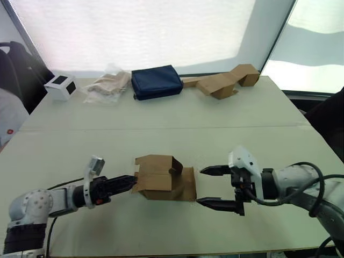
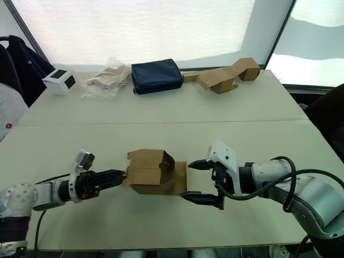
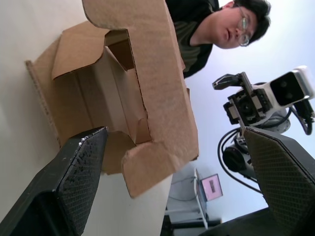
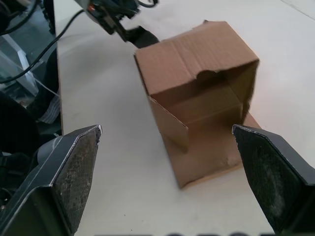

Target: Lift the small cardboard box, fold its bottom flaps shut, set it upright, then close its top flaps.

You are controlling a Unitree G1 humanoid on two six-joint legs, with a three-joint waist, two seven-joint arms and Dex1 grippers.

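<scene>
The small cardboard box lies on its side near the table's front edge, plain brown. Its end facing right is open, and one flap of that end lies flat on the table. Loose flaps also hang partly open at its left end. Which end holds the bottom flaps and which the top flaps I cannot tell. My left gripper is open, its tips at the box's left end. My right gripper is open wide just right of the flat flap, not touching it. The right wrist view looks into the box.
Along the table's far edge stand a white cube with black marks, a crumpled bag, a dark blue pouch and a long bent cardboard piece. A person appears behind the box in the left wrist view.
</scene>
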